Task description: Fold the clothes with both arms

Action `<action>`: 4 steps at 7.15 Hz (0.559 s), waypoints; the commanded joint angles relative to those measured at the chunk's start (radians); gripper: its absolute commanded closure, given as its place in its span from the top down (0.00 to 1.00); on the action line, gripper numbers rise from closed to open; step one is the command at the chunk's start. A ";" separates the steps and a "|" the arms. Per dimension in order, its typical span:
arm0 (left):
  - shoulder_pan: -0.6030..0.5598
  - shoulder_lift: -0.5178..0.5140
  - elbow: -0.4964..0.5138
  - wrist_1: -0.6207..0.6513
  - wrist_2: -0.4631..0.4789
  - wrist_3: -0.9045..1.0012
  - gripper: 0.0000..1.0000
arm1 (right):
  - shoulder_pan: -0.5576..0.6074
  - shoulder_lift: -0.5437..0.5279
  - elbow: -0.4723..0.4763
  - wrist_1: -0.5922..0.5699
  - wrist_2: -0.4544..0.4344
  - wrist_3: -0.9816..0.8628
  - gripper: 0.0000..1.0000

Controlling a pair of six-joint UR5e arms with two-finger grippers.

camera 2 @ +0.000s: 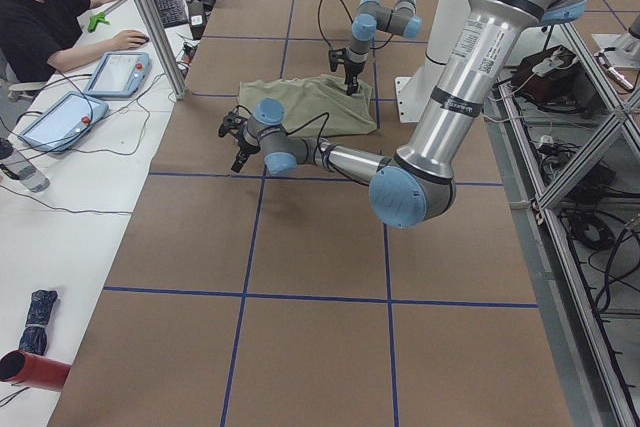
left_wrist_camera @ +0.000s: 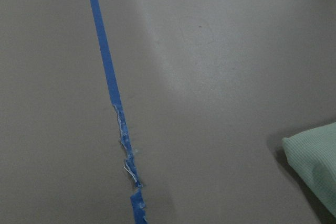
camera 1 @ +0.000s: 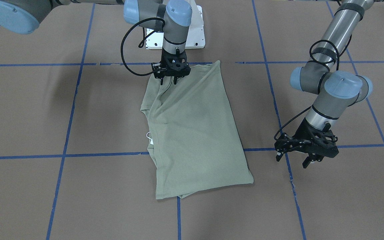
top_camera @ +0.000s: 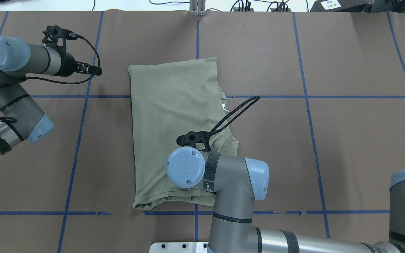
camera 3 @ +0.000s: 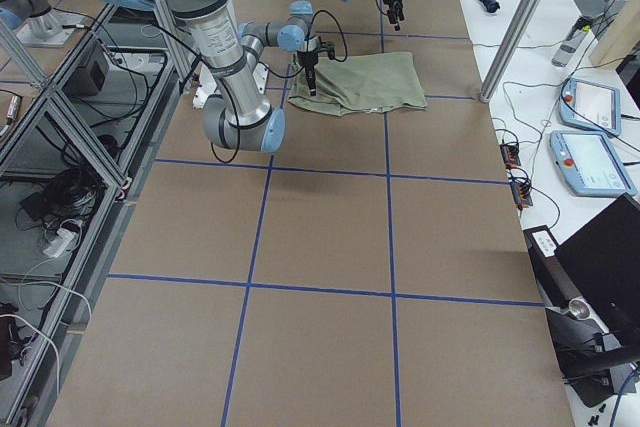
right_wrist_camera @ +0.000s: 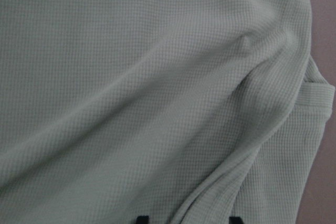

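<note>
The olive-green shirt [camera 1: 195,133] lies folded into a long rectangle on the brown table, in the middle of the overhead view [top_camera: 167,116]. Its white hang tag [camera 1: 150,138] peeks out at one edge. My right gripper [camera 1: 168,81] stands upright on the shirt's end nearest the robot base, jaws open astride a raised fold [right_wrist_camera: 247,145]; both fingertips [right_wrist_camera: 142,219] show apart. In the overhead view the wrist hides it. My left gripper [camera 1: 292,160] is open and empty, low over bare table beside the shirt's far end [top_camera: 97,70]. A shirt corner [left_wrist_camera: 315,166] shows in its wrist view.
Blue tape lines [camera 1: 65,155] grid the brown table cover. The white pedestal base [camera 1: 197,36] sits behind the shirt. An operator [camera 2: 50,27] sits at a side desk with tablets [camera 2: 118,72]. A metal post [camera 3: 525,17] stands at the table's far edge.
</note>
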 commanded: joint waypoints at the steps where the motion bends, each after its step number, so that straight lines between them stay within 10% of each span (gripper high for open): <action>1: 0.002 0.001 0.000 0.000 0.000 0.000 1.00 | -0.003 -0.002 0.001 -0.013 -0.001 -0.005 0.38; 2: 0.002 0.000 0.000 0.000 0.000 0.000 1.00 | -0.003 -0.002 0.001 -0.019 -0.002 -0.005 0.05; 4: 0.003 0.000 0.000 0.000 0.000 -0.002 1.00 | -0.003 -0.002 0.022 -0.048 -0.012 0.004 0.00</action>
